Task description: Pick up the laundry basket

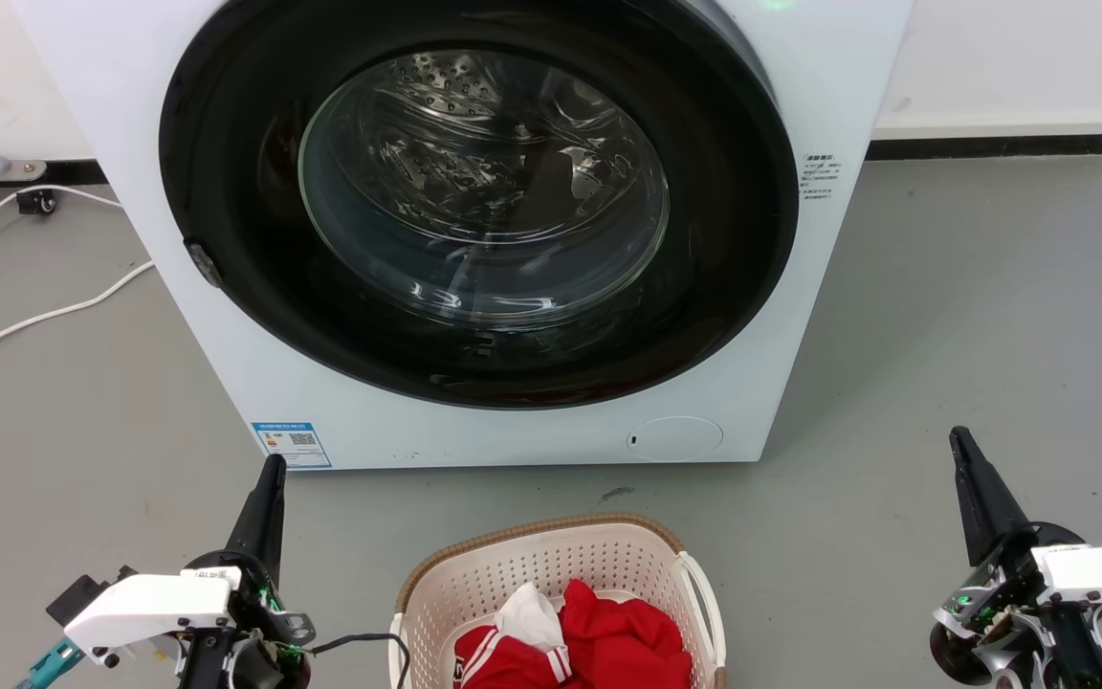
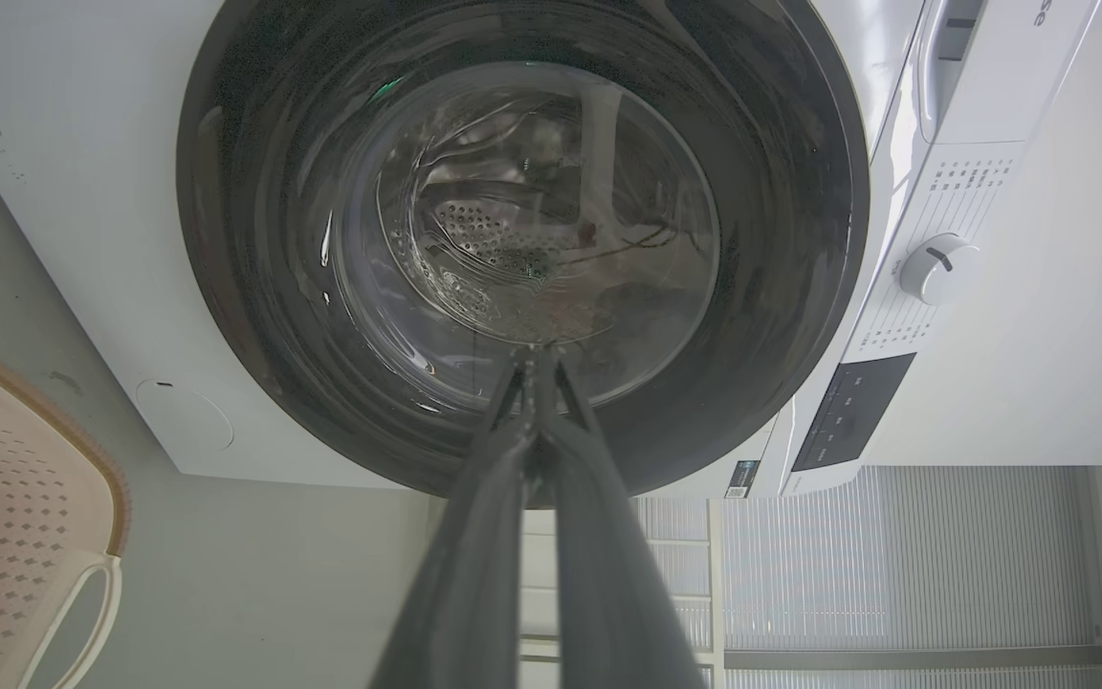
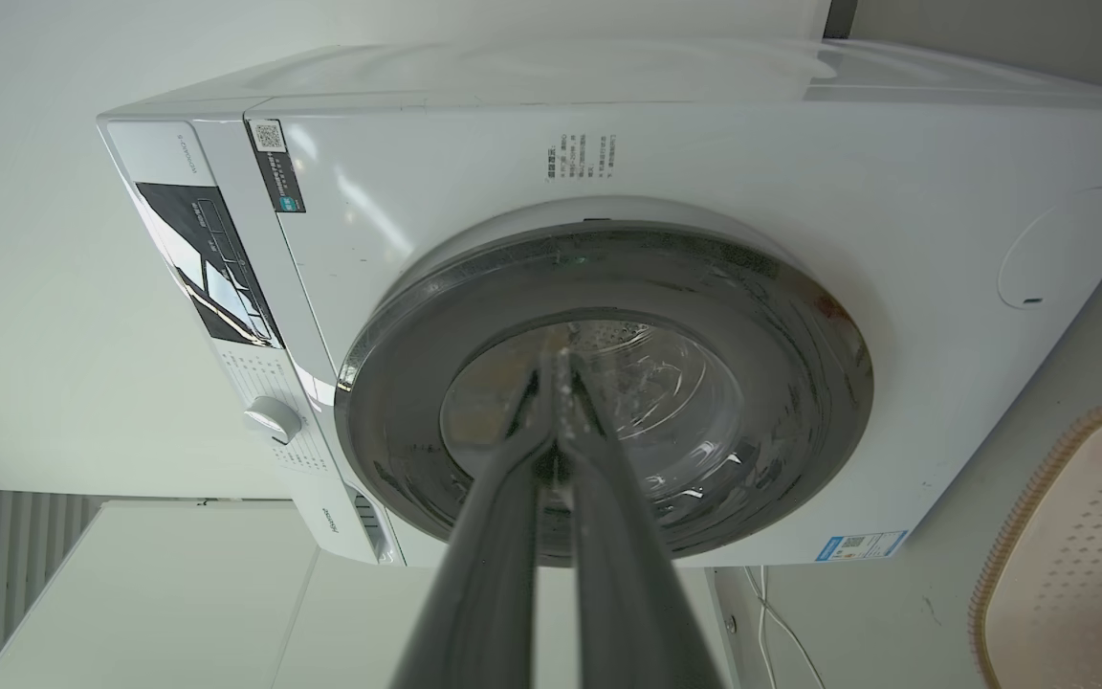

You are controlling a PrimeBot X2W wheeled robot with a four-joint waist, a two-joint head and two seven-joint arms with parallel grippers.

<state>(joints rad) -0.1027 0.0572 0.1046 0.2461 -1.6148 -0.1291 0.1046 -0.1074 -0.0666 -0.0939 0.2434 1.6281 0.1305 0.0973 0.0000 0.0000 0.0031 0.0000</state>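
The laundry basket (image 1: 551, 565) stands on the floor at the bottom middle of the head view, cream-white and perforated, with a brown rim and a white handle on its right side. Red and white clothes (image 1: 599, 641) lie inside it. My left gripper (image 1: 273, 466) is to the basket's left, shut, fingers pointing at the washing machine. My right gripper (image 1: 958, 438) is well to the basket's right, also shut. Neither touches the basket. A corner of the laundry basket (image 2: 25, 478) appears at the left wrist view's edge, and the laundry basket (image 3: 1068, 545) sits at the right wrist view's lower right.
A white front-loading washing machine (image 1: 800, 316) with a dark round door (image 1: 479, 201), shut, stands just behind the basket. White cables (image 1: 44, 311) lie on the grey floor at the left. A white wall with a dark baseboard (image 1: 991, 146) runs along the back.
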